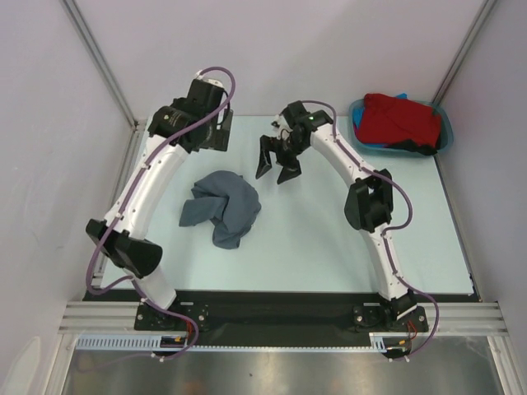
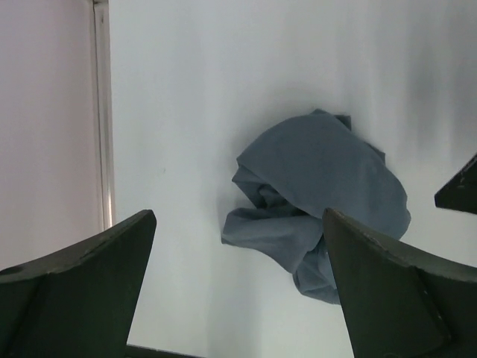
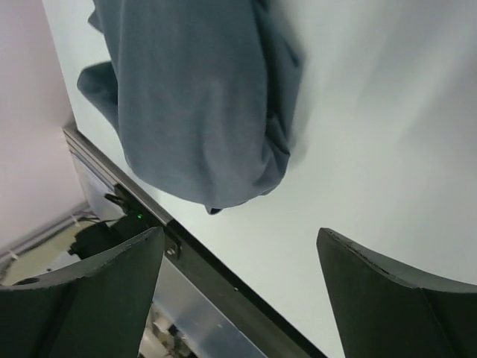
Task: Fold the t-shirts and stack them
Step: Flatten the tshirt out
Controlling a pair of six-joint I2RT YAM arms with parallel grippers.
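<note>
A dark slate-grey t-shirt (image 1: 221, 207) lies crumpled in a heap on the pale table, left of centre. It also shows in the left wrist view (image 2: 320, 186) and the right wrist view (image 3: 194, 104). A bright red t-shirt (image 1: 402, 119) is bunched in the teal tub at the back right, with bits of blue and black cloth beside it. My left gripper (image 1: 216, 136) (image 2: 238, 298) hangs open behind the grey shirt, holding nothing. My right gripper (image 1: 277, 162) (image 3: 238, 298) is open too, above the table behind and to the right of the heap.
The teal tub (image 1: 443, 123) stands at the table's back right corner. Purple walls with metal posts (image 1: 103, 62) close in the back and sides. A black rail (image 1: 272, 304) runs along the table's front edge, also seen as the black rail (image 3: 216, 276) from the right wrist.
</note>
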